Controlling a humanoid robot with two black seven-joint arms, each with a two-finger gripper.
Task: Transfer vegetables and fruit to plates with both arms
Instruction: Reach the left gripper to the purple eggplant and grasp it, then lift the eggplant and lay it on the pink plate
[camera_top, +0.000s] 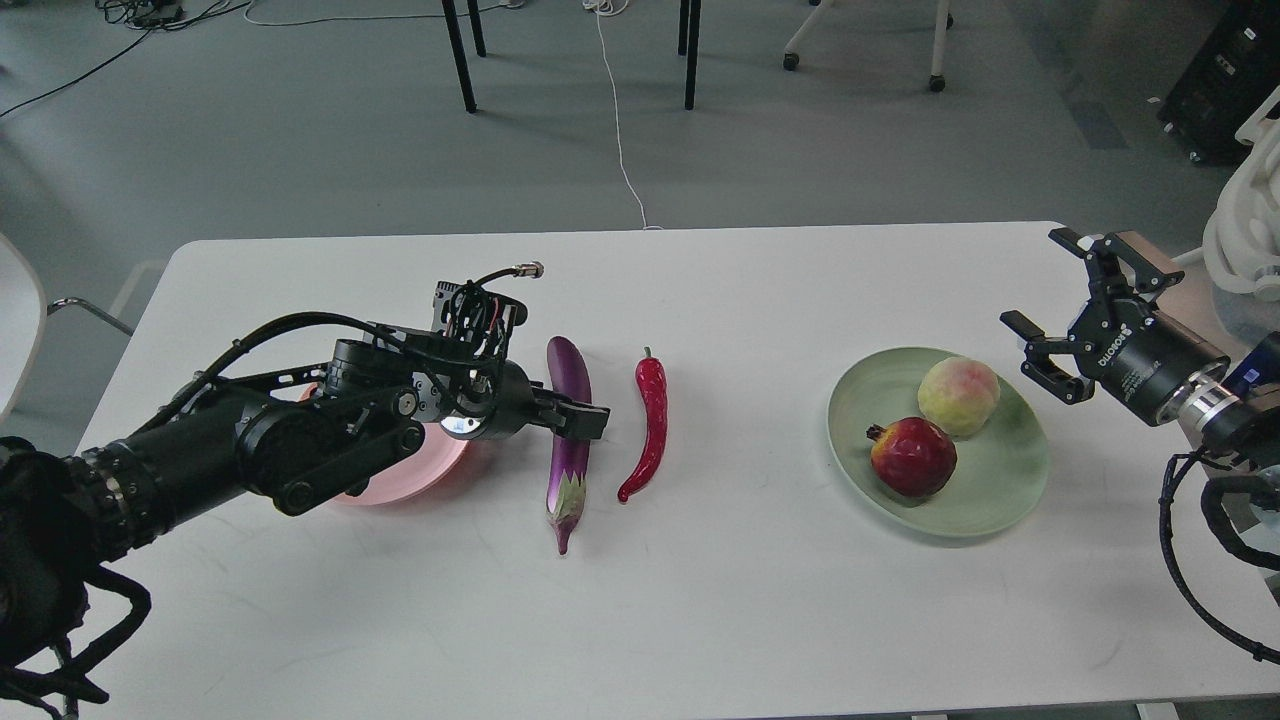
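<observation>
Fruit's plated, veg still on the table.
You've got the peach (958, 396) and pomegranate (912, 457) on the green plate (985, 505). Eggplant (568, 440) and chili (648, 425) lie beside the pink plate (400, 485). Left gripper (578, 418) sits over the eggplant, can't tell its fingers apart. Right gripper (1050, 300) is spread wide, empty.
</observation>
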